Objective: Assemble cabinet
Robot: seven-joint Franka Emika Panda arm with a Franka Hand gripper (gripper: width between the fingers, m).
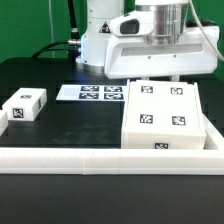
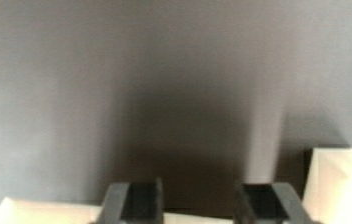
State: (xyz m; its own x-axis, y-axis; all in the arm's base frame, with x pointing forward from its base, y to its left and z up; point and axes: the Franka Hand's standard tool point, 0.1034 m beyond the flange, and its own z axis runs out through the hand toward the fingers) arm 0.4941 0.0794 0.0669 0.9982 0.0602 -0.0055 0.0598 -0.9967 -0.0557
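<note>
well, the gripper (image 2: 201,203) hangs spread and empty above the dark table (image 1: 60,128), close by the cabinet (image 1: 165,115), which sits against the border rail (image 1: 100,162) on the exterior view's right. if it descends off-line, a finger may clip the cabinet's edge and shove it askew.

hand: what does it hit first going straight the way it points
Probably the bare black table; the way ahead of the open hand looks free, with the cabinet off to one side. Depth is unclear.
</note>
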